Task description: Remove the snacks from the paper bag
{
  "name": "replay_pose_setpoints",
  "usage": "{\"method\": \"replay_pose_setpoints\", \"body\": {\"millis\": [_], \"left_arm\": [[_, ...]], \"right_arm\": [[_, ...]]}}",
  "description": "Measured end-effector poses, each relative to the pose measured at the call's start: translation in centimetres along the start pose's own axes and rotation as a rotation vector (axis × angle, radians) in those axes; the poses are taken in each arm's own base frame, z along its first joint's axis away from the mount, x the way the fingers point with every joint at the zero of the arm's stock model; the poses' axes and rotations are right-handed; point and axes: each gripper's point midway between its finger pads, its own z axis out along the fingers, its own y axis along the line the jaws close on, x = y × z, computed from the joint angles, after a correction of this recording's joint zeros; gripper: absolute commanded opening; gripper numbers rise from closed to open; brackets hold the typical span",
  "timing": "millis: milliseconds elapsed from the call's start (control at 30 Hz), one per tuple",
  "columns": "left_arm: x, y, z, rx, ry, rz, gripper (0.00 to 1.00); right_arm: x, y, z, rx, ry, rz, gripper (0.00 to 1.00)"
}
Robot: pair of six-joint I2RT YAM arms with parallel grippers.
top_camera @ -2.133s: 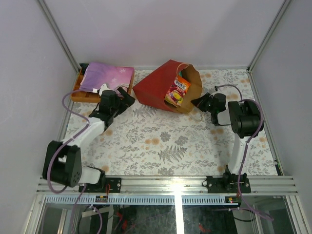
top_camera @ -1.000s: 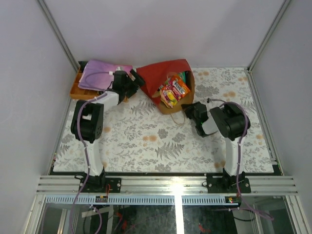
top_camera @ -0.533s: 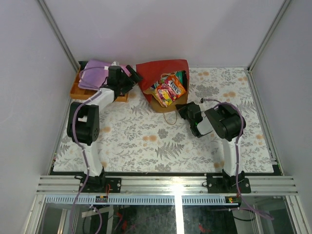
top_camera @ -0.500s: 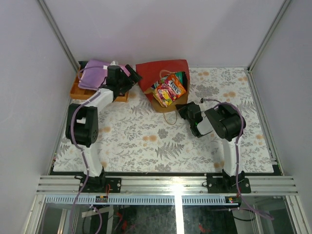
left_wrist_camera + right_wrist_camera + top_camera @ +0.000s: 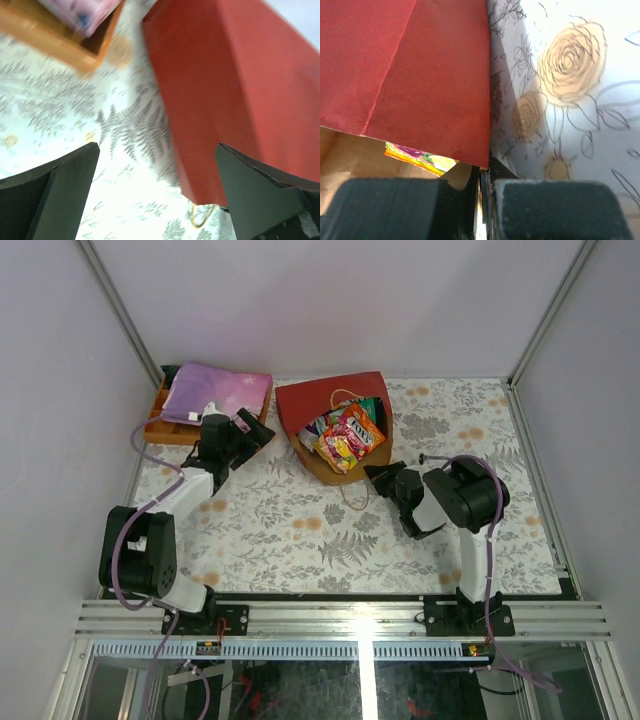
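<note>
The paper bag (image 5: 300,408), red outside and brown inside, lies tilted at the back middle with its mouth toward the near right. Snacks (image 5: 347,434) show in the mouth: an orange-yellow Fox's pack with green and other packets behind it. My right gripper (image 5: 376,476) is shut on the bag's near rim. In the right wrist view its jaws (image 5: 482,186) pinch the red wall (image 5: 420,75), and an orange-yellow packet (image 5: 417,155) shows inside. My left gripper (image 5: 252,433) is open and empty, just left of the bag. The left wrist view (image 5: 156,150) shows the bag's red side (image 5: 225,95).
An orange tray (image 5: 158,429) holding a pink-purple folded cloth (image 5: 215,392) stands at the back left, right behind my left gripper; it also shows in the left wrist view (image 5: 52,39). A beige handle loop (image 5: 350,483) lies on the floral tablecloth by the bag's mouth.
My left gripper has drawn back from the bag's rear toward the near left. The bag's mouth has swung nearer, with the right gripper still on its rim.
</note>
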Motion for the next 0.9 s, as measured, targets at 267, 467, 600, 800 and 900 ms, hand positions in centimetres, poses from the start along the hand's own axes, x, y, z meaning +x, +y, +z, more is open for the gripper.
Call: {"method": "replay_pose_setpoints", "body": {"millis": [267, 467, 600, 800, 900], "left_arm": [[2.8, 4.1, -1.8, -0.091, 0.009, -0.025, 1.00], [2.8, 4.1, -2.6, -0.083, -0.007, -0.024, 1.00], [3.7, 5.5, -3.4, -0.116, -0.008, -0.027, 1.00], [4.8, 8.4, -4.6, -0.200, -0.036, -0.039, 0.98], [5.8, 9.6, -4.5, -0.235, -0.012, -0.038, 0.94]], "right_arm": [[-0.8, 3.0, -3.2, -0.192, 0.028, 0.010, 1.00], [-1.2, 2.2, -4.3, -0.111, 0.047, -0.124, 0.99], [-3.4, 0.0, -7.0, 0.081, -0.011, -0.215, 0.99], [-6.6, -1.2, -11.1, 0.253, -0.098, -0.307, 0.99], [-7.5, -2.0, -12.7, 0.329, -0.104, -0.375, 0.99]]}}
